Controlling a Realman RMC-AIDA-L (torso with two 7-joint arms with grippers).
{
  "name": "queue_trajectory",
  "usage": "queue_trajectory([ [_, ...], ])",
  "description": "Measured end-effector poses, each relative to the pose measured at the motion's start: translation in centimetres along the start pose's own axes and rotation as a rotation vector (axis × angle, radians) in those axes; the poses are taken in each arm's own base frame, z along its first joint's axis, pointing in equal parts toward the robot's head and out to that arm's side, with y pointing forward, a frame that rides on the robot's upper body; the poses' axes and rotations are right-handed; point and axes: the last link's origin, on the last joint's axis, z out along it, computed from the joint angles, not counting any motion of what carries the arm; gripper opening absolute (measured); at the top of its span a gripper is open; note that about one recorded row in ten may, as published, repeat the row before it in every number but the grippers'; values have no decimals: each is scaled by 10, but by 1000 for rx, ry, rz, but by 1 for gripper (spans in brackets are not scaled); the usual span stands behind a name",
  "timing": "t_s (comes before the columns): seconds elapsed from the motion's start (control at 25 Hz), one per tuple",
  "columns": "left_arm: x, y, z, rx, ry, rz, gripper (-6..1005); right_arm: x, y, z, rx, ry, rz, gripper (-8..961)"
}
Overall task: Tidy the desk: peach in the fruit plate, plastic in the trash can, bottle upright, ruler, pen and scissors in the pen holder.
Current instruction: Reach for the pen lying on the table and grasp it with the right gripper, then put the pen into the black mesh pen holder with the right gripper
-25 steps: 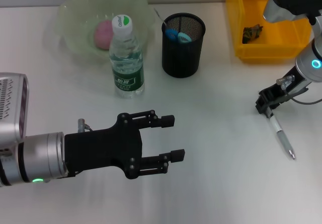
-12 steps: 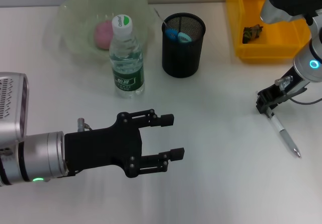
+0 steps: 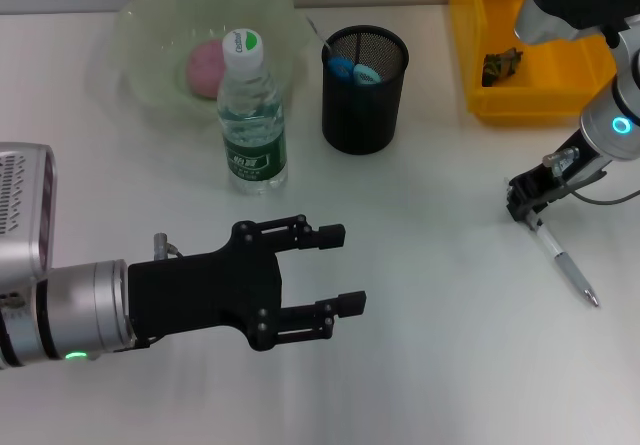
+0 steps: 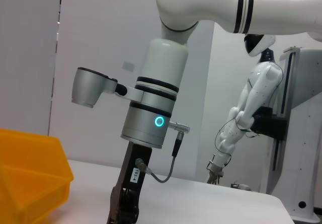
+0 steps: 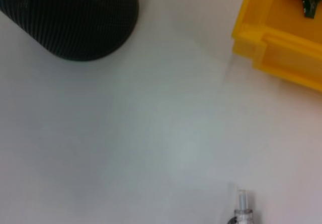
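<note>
Setting is reading as a robotics lab. A white bench (image 3: 440, 295) is carrying a staged desk set; a yellow plastic bin (image 3: 470, 55) is sitting at its far right corner. Plain grey wall panels (image 4: 30, 53) are standing behind, and a second white humanoid robot (image 4: 251, 113) is standing on a stand beyond the bench's edge.

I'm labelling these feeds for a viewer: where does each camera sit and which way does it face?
Head view: on the head, looking down at the desk; left gripper open, right gripper at the pen.
Left wrist view: faces sideways at the right arm.
Right wrist view: looks down on the desk.
Shared: pen holder, yellow bin.
</note>
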Motion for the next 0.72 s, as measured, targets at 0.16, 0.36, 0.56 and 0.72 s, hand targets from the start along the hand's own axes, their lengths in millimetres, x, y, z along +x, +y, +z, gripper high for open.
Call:
queue_trajectory([
  [0.16, 0, 0, 0, 1, 1, 1, 698, -2, 0, -3, -4, -19, -6, 209],
  [0.36, 0, -1, -2, 13, 4, 0, 698, -6, 6, -9, -68, -86, -25, 187],
  [0.56, 1, -2, -5, 23, 10, 0, 698, -7, 9, -23, -141, -201, -64, 186],
  [0.72, 2, -3, -8, 35, 24, 0, 698, 3, 6, -39, -221, -340, -96, 186],
])
